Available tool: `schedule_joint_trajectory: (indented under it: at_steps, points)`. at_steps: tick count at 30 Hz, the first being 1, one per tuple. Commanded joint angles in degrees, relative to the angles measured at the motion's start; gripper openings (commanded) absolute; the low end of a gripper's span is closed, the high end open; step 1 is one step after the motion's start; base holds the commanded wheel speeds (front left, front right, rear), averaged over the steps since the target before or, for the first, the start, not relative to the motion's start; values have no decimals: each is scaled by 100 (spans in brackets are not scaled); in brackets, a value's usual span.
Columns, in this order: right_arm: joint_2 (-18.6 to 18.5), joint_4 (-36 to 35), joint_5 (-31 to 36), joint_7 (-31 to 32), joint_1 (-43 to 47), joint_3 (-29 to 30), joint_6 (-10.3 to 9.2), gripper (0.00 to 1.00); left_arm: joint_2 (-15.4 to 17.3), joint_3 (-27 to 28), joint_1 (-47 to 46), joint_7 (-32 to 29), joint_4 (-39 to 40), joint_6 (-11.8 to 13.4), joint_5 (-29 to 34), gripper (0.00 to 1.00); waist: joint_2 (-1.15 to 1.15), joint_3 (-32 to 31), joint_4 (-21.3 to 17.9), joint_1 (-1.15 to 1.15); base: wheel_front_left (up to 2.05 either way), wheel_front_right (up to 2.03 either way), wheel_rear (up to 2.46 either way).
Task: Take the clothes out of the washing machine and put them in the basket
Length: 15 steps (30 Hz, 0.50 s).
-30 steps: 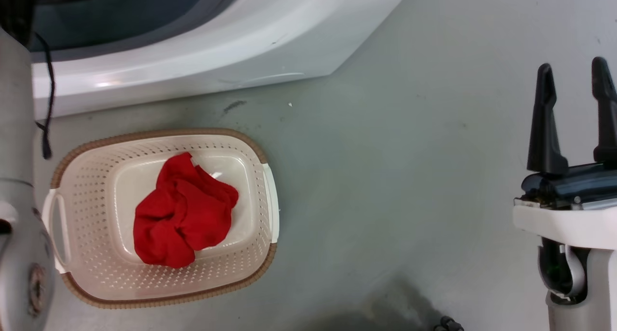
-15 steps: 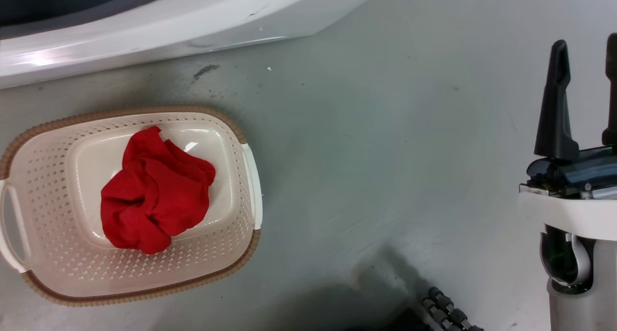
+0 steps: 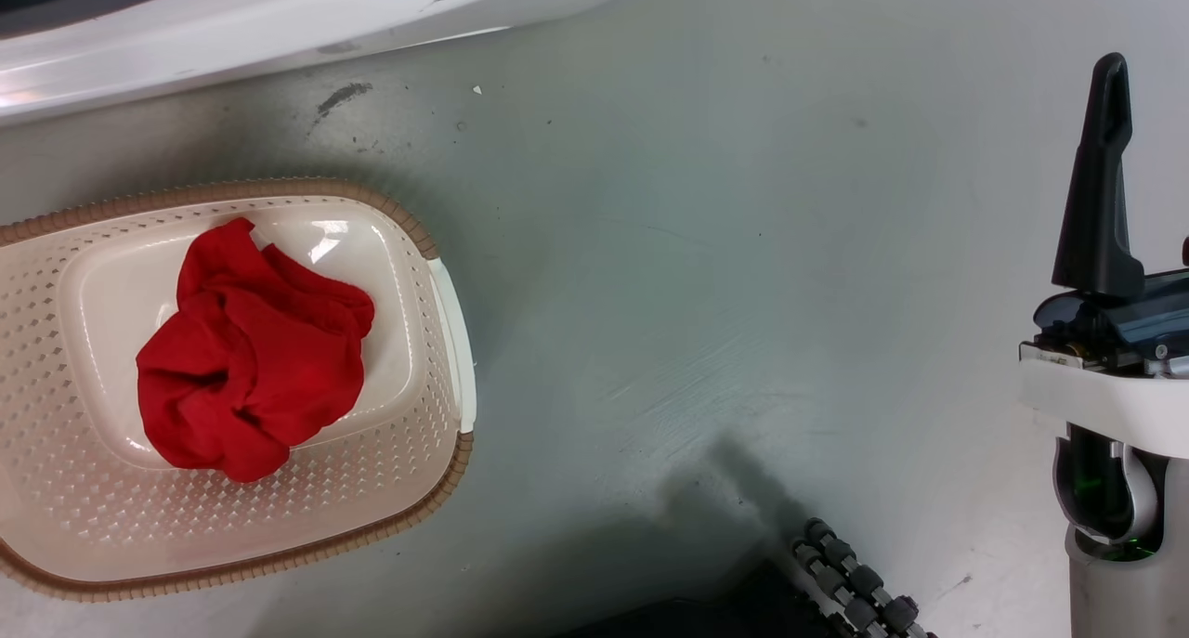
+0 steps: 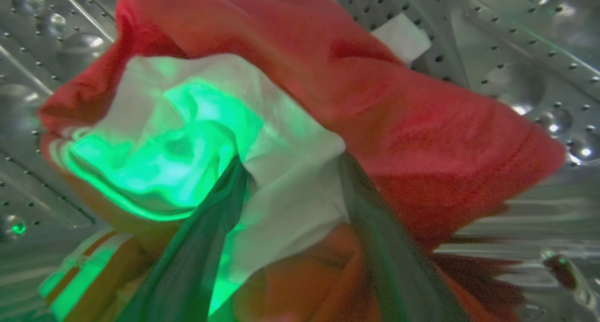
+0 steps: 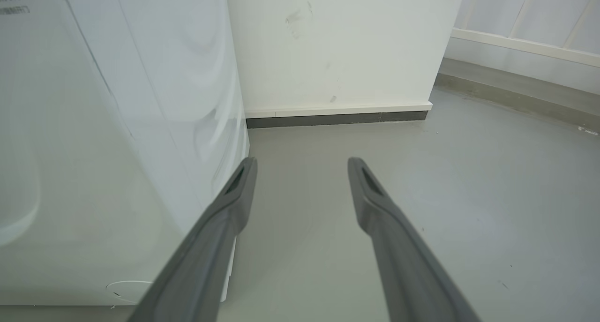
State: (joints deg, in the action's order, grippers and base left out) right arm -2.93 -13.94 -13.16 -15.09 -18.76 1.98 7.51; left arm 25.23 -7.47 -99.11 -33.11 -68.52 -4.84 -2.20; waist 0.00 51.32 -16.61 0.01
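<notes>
One red garment (image 3: 246, 364) lies bunched in the cream basket (image 3: 423, 378) on the floor at the head view's left. The white washing machine (image 3: 279, 25) runs along that view's top edge. Inside its perforated steel drum (image 4: 515, 41), more red clothes (image 4: 422, 139) with a white patch (image 4: 290, 172) lie right before my left gripper (image 4: 290, 165). It is open, its fingers pushed into the fabric with the white patch between them. My right gripper (image 5: 302, 165) hangs open and empty over bare floor beside the machine's side (image 5: 93, 148). One right finger (image 3: 1101, 183) shows at the head view's right edge.
Grey floor (image 3: 697, 294) spreads between basket and right arm. A white wall with a dark skirting (image 5: 337, 119) stands behind the machine. A dark ribbed part of my base (image 3: 855, 582) shows at the bottom of the head view. Green light tints the fabric.
The head camera has moved: basket and machine slid left and up in the picture, and the pale left forearm left it. The garment in the basket lies as before.
</notes>
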Motion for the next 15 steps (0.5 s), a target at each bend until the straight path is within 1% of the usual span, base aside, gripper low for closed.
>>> schedule_joint_trajectory:
  at_steps: [1,4,5,6,7,11,15]
  points:
    - [9,-26,-38,-12,-68,21,-4,100,20,-30,-16,27,-63,4,-4,100,0,31,2,-1,0,0,0]
    - [9,-39,-31,-11,-95,19,-4,100,34,-80,11,27,-155,-16,3,100,0,61,14,-1,0,0,0]
    - [9,-44,-17,-11,-97,15,-4,100,36,-90,6,45,-178,-24,-2,91,0,65,19,-1,0,0,0]
    - [9,-46,-7,-11,-97,16,-4,100,42,-100,4,76,-194,-26,-10,24,0,66,23,-1,0,0,0]
    - [9,-47,3,-11,-94,20,-4,100,42,-108,1,91,-213,-33,-25,0,0,64,28,-1,0,0,0]
    - [9,-15,42,-11,-93,47,-4,100,25,-149,39,271,-243,-108,-86,0,0,21,54,-1,0,0,0]
    - [8,-29,71,-11,-101,25,-4,100,39,-237,89,751,-175,-146,-85,0,0,-80,84,-1,0,0,0]
